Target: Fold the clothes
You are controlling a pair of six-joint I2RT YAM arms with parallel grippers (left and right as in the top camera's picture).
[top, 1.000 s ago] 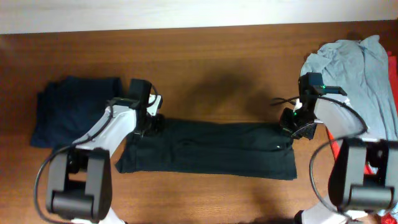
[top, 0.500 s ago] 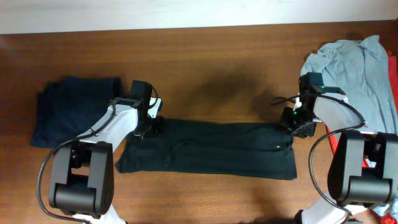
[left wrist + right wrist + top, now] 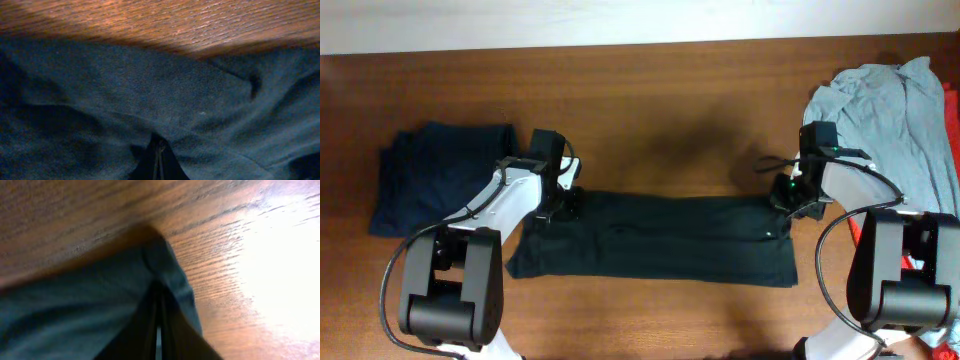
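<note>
You have the black T-shirt (image 3: 660, 238) lying as a long strip, left to right on the table (image 3: 670, 100). The left fingers (image 3: 566, 203) and right fingers (image 3: 788, 199) are closed, each pinching one far corner.

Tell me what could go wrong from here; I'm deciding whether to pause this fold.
The right claw pinches only the corner of the black T-shirt, so the cloth may slip out on lifting. The left claw bunches fabric at the other end; an uneven pull could skew the folded strip. The grey shirt lies close to the right arm and might get snagged.
</note>
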